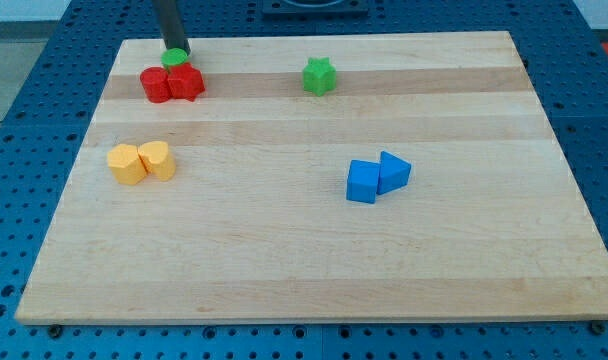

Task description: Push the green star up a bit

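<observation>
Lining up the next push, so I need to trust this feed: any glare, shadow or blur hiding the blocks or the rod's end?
Camera view: even light, no glare on the board; soft short shadows only. The green star is sharp. My tip sits at the view's top left, just above a green block behind the red blocks, slightly soft.

Bright even light, soft shadows, sharp

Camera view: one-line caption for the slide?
My tip sits at the green round block behind two red blocks, far left of the green star on the wooden board.
</observation>
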